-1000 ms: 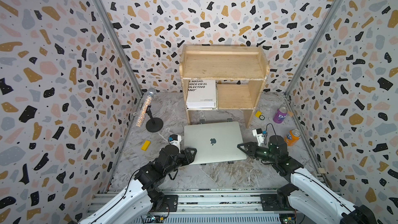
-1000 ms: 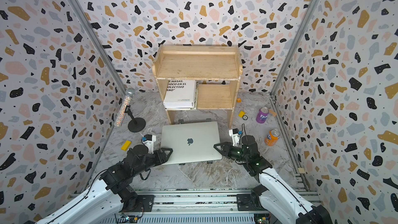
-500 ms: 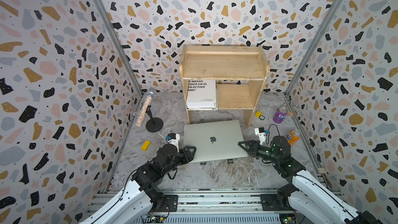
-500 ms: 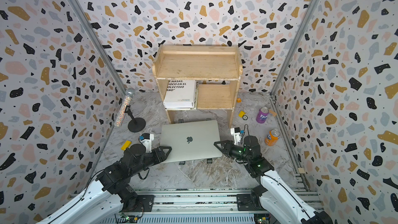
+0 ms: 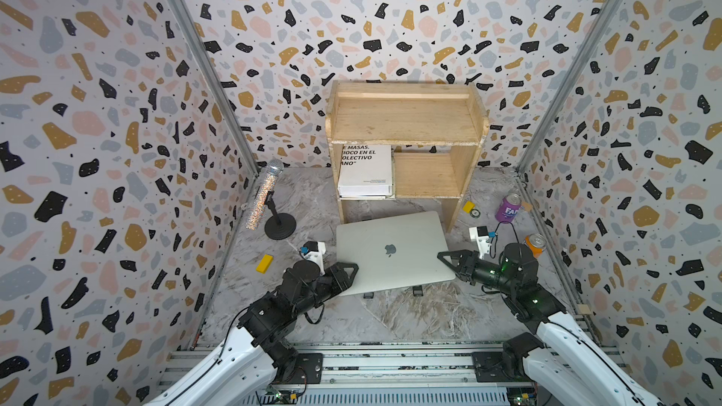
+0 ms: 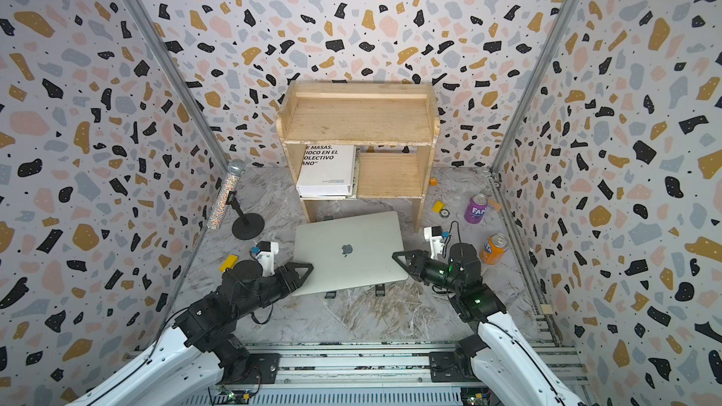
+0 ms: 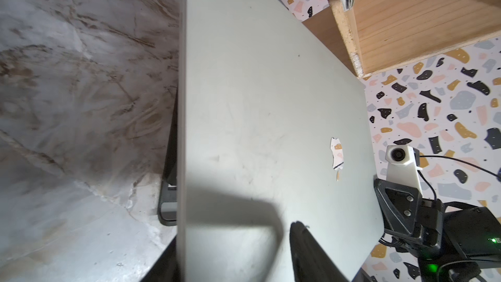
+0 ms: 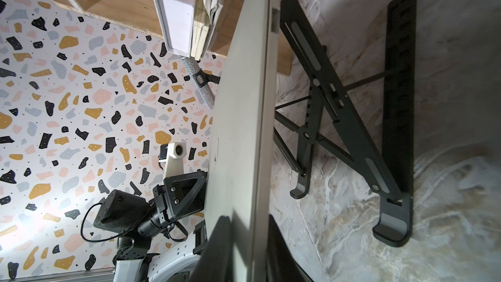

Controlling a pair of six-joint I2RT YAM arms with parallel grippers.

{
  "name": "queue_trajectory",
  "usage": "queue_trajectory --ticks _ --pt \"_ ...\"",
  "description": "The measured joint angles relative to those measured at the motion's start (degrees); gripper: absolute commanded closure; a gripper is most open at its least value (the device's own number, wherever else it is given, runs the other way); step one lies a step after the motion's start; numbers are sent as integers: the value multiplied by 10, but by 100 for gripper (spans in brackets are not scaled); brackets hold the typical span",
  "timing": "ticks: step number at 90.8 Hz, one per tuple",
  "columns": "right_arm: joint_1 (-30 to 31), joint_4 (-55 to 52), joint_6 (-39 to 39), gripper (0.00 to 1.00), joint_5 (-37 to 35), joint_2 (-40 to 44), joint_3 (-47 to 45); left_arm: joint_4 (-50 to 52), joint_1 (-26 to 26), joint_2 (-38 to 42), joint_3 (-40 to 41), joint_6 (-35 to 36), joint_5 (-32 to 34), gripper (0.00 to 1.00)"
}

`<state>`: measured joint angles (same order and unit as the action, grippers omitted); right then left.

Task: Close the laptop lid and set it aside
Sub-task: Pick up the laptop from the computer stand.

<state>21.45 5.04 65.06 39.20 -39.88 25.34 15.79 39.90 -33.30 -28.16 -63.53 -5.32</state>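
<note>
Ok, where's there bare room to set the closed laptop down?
Widest bare floor: between the folding stand under the laptop and the front rail. A smaller patch lies between the microphone stand and the wooden shelf, whose top is bare too. Crowded: right side, around the purple can and orange can.

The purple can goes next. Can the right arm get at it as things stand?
Probably not yet: the right gripper is clamped on the edge of the laptop, with the left gripper at the opposite edge. The purple can stands in the open beyond, likely reachable after release.
</note>
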Motion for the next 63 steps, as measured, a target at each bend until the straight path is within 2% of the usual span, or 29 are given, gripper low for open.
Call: queue_trajectory --ticks 32,63 --pt "-40 2 35 84 47 1 14 -85 0 11 0 -80 -12 47" --pt "-61 21 75 90 51 -2 42 -158 0 7 -9 -147 -21 51"
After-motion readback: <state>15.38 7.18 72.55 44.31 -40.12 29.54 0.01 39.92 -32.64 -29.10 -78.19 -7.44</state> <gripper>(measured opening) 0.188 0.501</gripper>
